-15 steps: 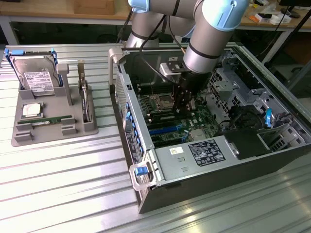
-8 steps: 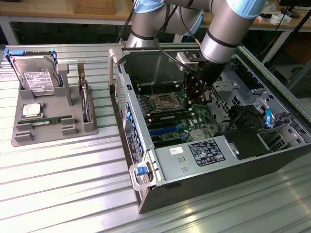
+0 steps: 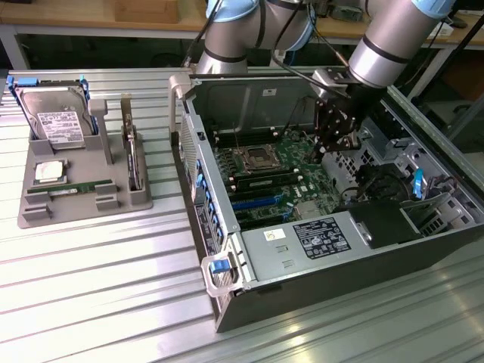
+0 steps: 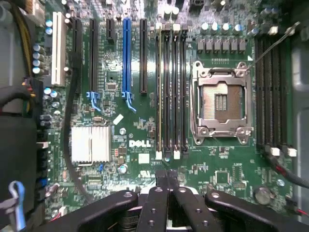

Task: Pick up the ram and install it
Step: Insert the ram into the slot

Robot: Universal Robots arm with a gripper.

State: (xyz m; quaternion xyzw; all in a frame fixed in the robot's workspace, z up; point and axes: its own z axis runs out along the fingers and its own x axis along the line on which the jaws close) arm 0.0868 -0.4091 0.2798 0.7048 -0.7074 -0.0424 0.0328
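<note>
A long green ram stick (image 3: 76, 187) lies in the grey tray (image 3: 30, 213) at the exterior view's left, far from the arm. My gripper (image 3: 331, 147) hangs inside the open computer case (image 3: 302, 299), above the motherboard. Its black fingers (image 4: 159, 193) meet with nothing between them, so my gripper (image 4: 166, 176) is shut and empty, just off the end of the memory slots. One of those slots (image 4: 159, 92) shows a thin yellow-green edge along its length, which looks like a stick standing in it.
The tray also holds a silver hard drive (image 3: 57, 121), a square processor chip (image 3: 49, 172) and a thin board on edge (image 3: 130, 151). On the motherboard are the empty processor socket (image 4: 222, 101), a finned heatsink (image 4: 90, 144) and a blue expansion slot (image 4: 126, 53). Cables run by the case's walls.
</note>
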